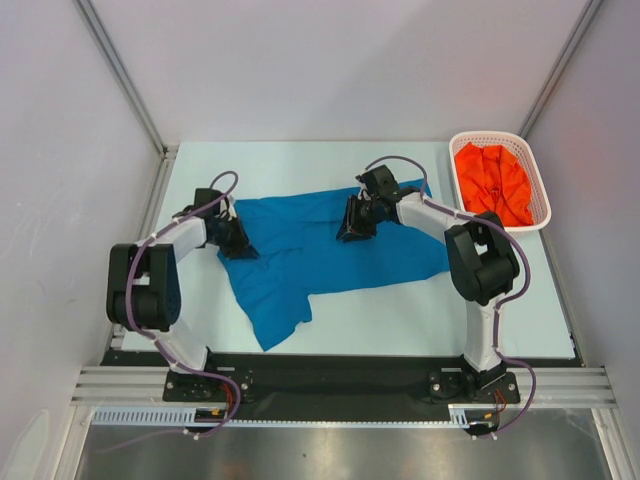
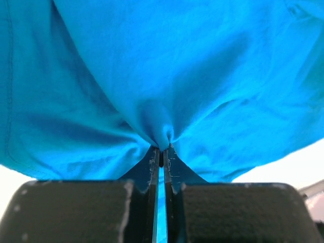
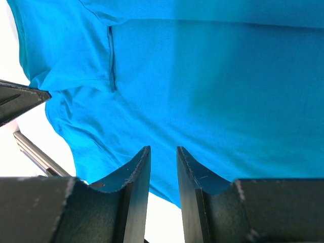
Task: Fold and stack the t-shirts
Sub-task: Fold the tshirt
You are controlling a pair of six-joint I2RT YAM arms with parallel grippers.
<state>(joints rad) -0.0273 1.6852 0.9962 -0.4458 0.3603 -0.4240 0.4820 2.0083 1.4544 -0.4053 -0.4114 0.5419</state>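
The blue t-shirt lies spread and rumpled across the middle of the table. My left gripper is at its left edge, shut on a pinch of the blue cloth. My right gripper is over the shirt's upper middle, its jaws a little apart with nothing between them; blue cloth fills that view beyond the fingertips. The orange-red t-shirt lies crumpled in the basket at the back right.
The white lattice basket stands at the table's back right corner. Grey enclosure walls and metal posts ring the table. The black base rail runs along the near edge.
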